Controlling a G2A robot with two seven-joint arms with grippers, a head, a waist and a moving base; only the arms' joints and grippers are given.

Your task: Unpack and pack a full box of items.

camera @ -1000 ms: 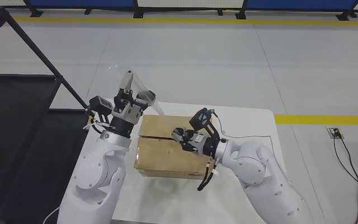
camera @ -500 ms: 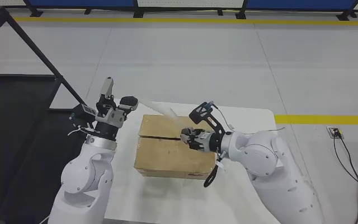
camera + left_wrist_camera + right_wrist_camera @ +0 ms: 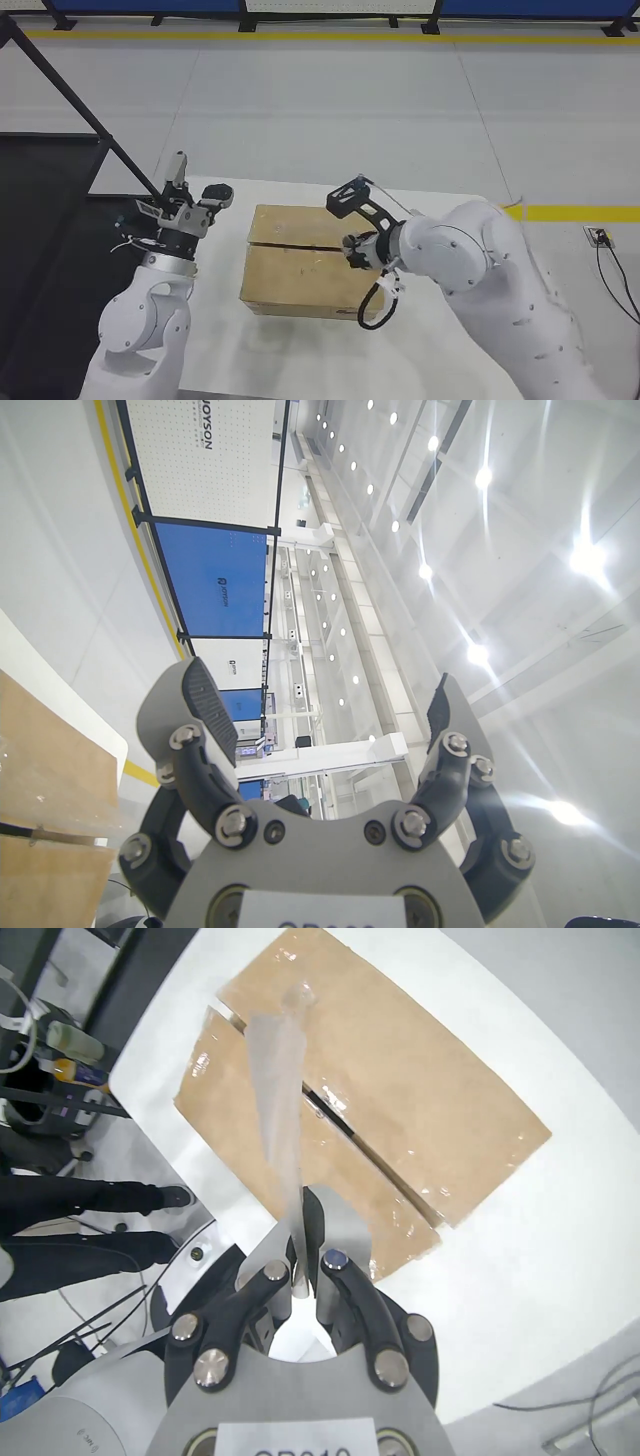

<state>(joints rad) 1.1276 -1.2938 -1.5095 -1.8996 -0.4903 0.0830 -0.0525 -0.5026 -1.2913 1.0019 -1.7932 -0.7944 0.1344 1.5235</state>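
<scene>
A closed brown cardboard box point(image 3: 300, 268) lies on the white table point(image 3: 440, 340), its top flaps meeting at a seam. My right gripper point(image 3: 356, 250) hovers over the box's right half. In the right wrist view this gripper point(image 3: 300, 1208) is shut on a strip of clear tape point(image 3: 280, 1093) that hangs loose above the box point(image 3: 410, 1093). My left gripper point(image 3: 198, 180) stands left of the box, pointing upward. Its fingers point(image 3: 210, 705) are open with nothing between them, and a corner of the box point(image 3: 45, 750) shows beside it.
A dark panel with a black slanted bar point(image 3: 50, 250) stands close to the table's left side. A person's legs in black trousers point(image 3: 75, 1228) stand on the floor by the table. Bare tabletop point(image 3: 525, 1253) surrounds the box.
The tape strip, earlier stretched from the left gripper toward the box, now hangs from the right gripper alone. The left gripper has swung away leftward and is empty. The right wrist has turned.
</scene>
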